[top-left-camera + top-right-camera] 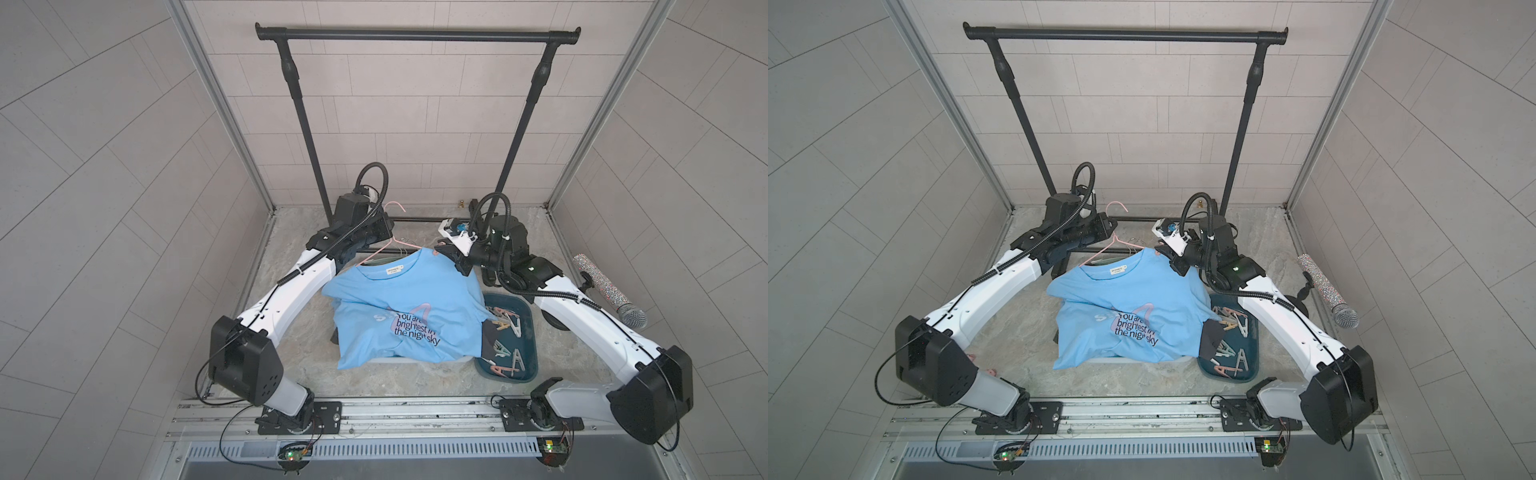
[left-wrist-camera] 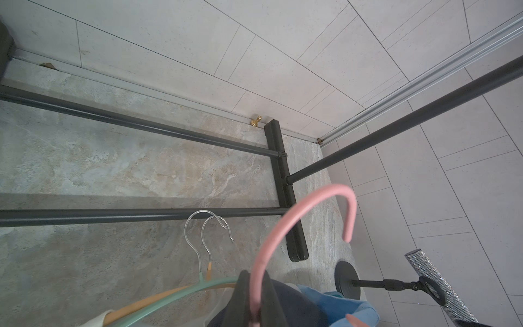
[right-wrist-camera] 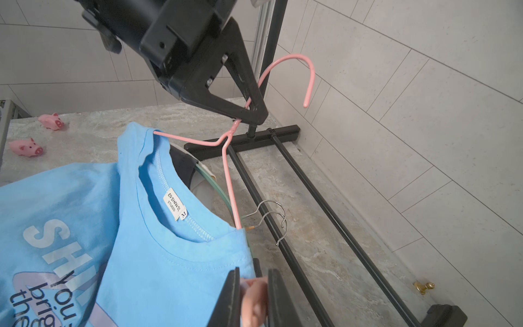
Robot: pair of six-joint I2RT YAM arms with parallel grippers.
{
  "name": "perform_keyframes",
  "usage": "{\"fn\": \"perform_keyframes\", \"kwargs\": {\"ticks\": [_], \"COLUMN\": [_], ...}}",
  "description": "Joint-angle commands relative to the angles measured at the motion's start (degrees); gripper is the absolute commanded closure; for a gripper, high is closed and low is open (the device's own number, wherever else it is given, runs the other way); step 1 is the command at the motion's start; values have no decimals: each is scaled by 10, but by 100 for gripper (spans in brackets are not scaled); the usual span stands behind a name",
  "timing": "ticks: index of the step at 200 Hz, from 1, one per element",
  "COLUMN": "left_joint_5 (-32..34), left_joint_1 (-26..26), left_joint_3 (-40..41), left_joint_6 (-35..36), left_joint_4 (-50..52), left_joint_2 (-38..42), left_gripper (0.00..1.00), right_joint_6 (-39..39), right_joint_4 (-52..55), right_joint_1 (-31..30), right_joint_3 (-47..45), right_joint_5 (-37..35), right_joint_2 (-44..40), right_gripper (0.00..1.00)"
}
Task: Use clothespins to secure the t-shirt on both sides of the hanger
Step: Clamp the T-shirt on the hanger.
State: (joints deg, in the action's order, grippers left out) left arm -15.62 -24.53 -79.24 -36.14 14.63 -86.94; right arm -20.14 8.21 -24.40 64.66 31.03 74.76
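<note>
Black rack (image 1: 415, 34) is standing at the back of the surface (image 1: 395, 382). Blue t-shirt (image 1: 399, 307) is lying mid-surface, draped over a pile, print facing up, collar pointing at the rack. Teal tray (image 1: 521, 309) is sitting just beside the shirt on the robot's right, with loose clothespins (image 1: 509, 328) lying in it. Sparkly mic (image 1: 611, 291) is sitting on a stand beyond the right arm.

Pink hanger (image 3: 232, 184) is sitting inside the collar, both arms running under the shoulders, hook pointing toward the rack. Left end effector (image 3: 250, 111) is clamping the hanger neck just below the hook. Right end effector (image 3: 253, 276) is gripping a pink clothespin (image 3: 254, 298) at the shirt's right-side shoulder, touching the fabric. Can't tell whether the pin is biting the hanger. Spare hangers (image 2: 209, 235) are lying by the rack's base bar.
</note>
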Motion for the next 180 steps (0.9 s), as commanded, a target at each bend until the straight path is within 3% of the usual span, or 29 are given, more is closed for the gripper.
{"fn": "perform_keyframes", "kwargs": {"ticks": [1,49,68,78,87,128,152,169,180], "left_joint_5": [-13,-21,-11,-4,4,12,29,41,48], "left_joint_1": [-2,-2,-2,-2,-2,-3,-8,-14,-17], "left_joint_3": [-1,3,5,5,3,-3,-13,-19,-21], "left_joint_6": [3,-4,-2,1,5,11,25,34,39], "left_joint_4": [-32,-41,-38,-33,-28,-9,12,26,32], "left_joint_2": [26,29,27,23,19,-3,-21,-34,-40], "left_gripper": [100,100,100,100,100,100,100,100,100], "right_joint_6": [-28,-39,-26,-17,-6,66,150,236,292], "right_joint_4": [35,66,52,47,46,33,24,56,94], "right_joint_1": [2,3,3,3,3,2,3,3,2], "right_joint_3": [18,27,26,26,27,-1,-40,-57,-66], "right_joint_5": [31,36,14,7,-1,-81,-169,-220,-252], "right_joint_2": [16,33,23,18,9,-64,-123,-168,-197], "right_gripper": [100,100,88,72,63,45,40,23,21]}}
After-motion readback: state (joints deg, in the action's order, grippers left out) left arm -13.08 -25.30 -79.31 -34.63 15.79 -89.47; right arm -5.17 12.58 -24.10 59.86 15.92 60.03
